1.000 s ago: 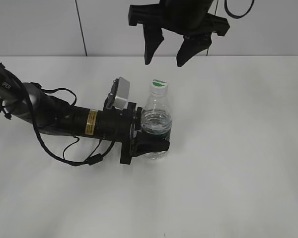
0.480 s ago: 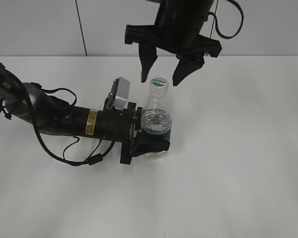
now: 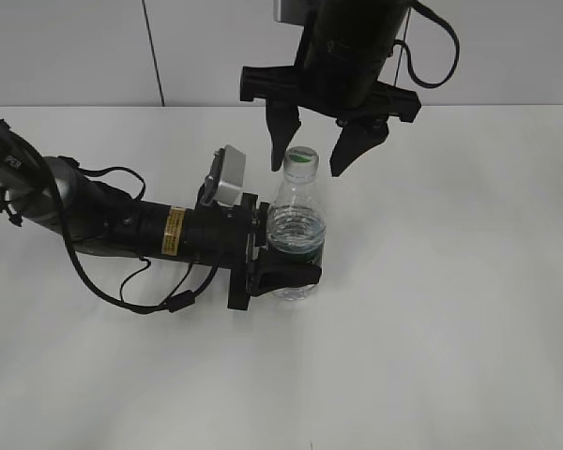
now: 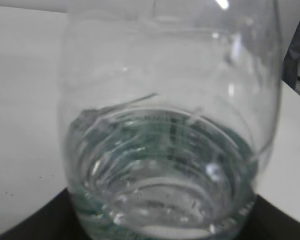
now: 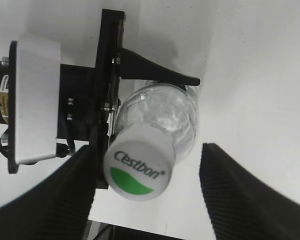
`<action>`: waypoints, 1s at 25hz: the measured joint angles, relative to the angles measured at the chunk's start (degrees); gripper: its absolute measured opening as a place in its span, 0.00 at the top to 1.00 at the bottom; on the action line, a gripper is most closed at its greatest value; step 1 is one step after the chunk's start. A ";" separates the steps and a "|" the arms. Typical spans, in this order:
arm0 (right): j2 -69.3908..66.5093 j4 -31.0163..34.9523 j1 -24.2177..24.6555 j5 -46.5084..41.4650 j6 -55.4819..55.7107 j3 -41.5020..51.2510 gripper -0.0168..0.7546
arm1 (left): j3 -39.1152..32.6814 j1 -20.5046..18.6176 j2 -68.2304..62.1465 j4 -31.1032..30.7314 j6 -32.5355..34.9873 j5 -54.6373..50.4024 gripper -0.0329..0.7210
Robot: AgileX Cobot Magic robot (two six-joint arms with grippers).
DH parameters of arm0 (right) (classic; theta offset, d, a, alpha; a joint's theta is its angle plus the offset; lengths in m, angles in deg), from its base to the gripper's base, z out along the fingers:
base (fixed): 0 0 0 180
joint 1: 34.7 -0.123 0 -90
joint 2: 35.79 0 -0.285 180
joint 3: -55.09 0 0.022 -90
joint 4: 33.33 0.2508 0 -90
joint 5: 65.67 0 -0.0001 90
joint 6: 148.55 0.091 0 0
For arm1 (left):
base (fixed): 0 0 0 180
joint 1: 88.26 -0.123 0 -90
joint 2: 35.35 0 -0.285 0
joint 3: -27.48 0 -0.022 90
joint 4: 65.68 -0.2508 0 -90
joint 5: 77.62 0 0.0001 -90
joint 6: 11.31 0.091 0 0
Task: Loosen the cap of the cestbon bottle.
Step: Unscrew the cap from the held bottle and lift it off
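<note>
The cestbon bottle (image 3: 296, 234) stands upright on the white table, clear, with a dark green label band. My left gripper (image 3: 289, 253) comes in from the left and is shut on the bottle's body (image 4: 165, 130), which fills the left wrist view. The white cap (image 3: 301, 157) with its green half-moon (image 5: 138, 169) is on the neck. My right gripper (image 3: 314, 155) hangs open from above, one finger on each side of the cap. Neither finger touches the cap, though the cap sits nearer the left finger (image 5: 55, 200) than the right finger (image 5: 250, 195).
The left arm (image 3: 122, 225) lies low across the table's left half, with a looping cable (image 3: 150, 300) beside it. A silver camera box (image 3: 230, 176) sits just left of the bottle's neck. A pale wall with a dark seam (image 3: 152, 52) stands behind the table.
My right gripper has come down from high above the bottle until its open fingers flank the cap. The left gripper and the bottle have stayed put.
</note>
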 joint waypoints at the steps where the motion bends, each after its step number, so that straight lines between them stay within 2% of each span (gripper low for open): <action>1: 0.00 0.00 0.00 0.00 0.00 0.00 0.34 | 0.00 0.00 0.00 0.00 0.00 0.00 0.41; 11: 0.00 0.00 0.00 0.00 -0.12 0.00 0.35 | 0.00 0.00 0.00 0.41 0.00 -0.11 0.41; 18: 0.00 0.00 0.00 0.00 -0.75 0.00 0.42 | 0.00 0.00 0.00 0.41 0.00 -0.11 0.41; 25: 0.00 0.00 0.00 0.00 -1.05 0.00 0.43 | 0.00 0.00 0.00 0.46 0.00 -0.11 0.41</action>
